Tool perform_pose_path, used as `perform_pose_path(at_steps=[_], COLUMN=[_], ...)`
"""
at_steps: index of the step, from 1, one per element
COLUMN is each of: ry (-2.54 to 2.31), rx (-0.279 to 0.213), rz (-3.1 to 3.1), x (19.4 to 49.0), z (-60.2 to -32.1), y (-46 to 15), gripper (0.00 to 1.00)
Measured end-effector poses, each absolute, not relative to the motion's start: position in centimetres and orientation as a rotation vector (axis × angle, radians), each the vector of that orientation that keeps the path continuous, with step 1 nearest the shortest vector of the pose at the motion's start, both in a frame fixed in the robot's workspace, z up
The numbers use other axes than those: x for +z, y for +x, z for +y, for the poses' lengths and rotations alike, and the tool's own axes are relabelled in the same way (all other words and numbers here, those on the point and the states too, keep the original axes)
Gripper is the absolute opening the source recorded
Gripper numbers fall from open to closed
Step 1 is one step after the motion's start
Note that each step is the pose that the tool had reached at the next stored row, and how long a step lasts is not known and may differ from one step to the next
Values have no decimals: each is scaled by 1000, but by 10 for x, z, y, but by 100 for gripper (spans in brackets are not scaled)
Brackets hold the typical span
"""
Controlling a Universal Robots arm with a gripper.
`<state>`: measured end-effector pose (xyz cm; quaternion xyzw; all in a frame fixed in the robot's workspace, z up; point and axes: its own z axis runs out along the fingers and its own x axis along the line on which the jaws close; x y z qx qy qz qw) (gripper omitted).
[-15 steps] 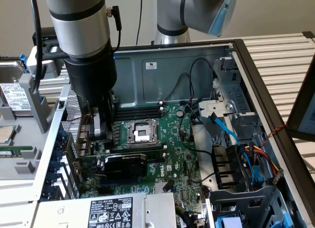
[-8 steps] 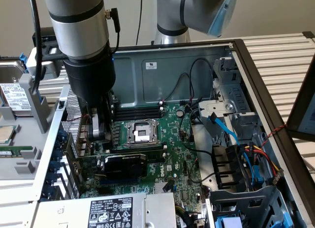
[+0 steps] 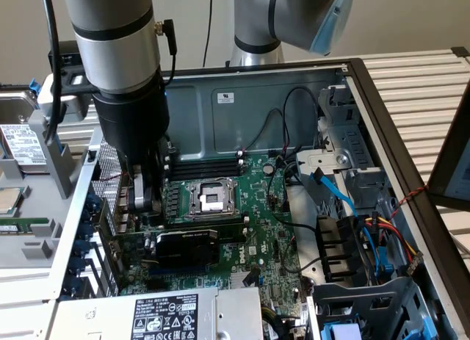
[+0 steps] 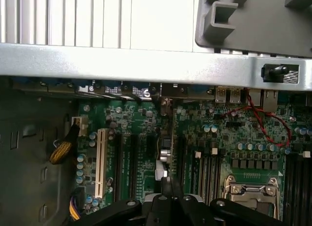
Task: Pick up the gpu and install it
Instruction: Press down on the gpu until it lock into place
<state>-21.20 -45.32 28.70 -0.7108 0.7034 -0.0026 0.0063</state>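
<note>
Inside the open computer case [image 3: 352, 68], the gpu [image 3: 192, 244] is sitting upright in a motherboard [image 3: 257, 208] slot, apparently seated, while the hand [image 3: 143, 197], fully closed and holding nothing, is hovering at its ten o'clock.

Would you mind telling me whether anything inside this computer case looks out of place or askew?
Nothing stands out. The gpu sits level in its slot on the motherboard, the CPU socket is empty, and the cables lie loosely at the exterior view's right.

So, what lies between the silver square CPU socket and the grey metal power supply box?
The gpu, a green card with a black fan shroud, lies there, seen in the exterior view.
</note>
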Motion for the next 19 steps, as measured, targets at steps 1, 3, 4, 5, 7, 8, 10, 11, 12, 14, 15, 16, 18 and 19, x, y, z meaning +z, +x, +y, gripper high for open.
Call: perform_pose_path(at_steps=[1,3,4,5,7,8,10,11,12,14,15,16,18,19], ry=[-2224,-2224,-2224,-2224,-2224,-2224,-2225,-2225,-2225,-2226,-2226,-2226,-2228,-2228], rx=[-10,-10,-11,-11,-12,-12,-13,-13,-14,-15,-16,-17,-20,-21], rz=[2201,2201,2201,2201,2202,2202,2202,2202,2203,2203,2203,2204,2205,2205], x=[287,286,286,286,285,285,283,282,281,279,279,278,278,278], z=[-453,-453,-453,-453,-453,-453,-453,-453,-453,-453,-452,-452,-452,-452], y=[-214,-214,-214,-214,-215,-215,-215,-215,-215,-215,-214,-214,-214,-214], gripper=[11,11,11,11,11,11,11,11,11,11,11,11,11,11])
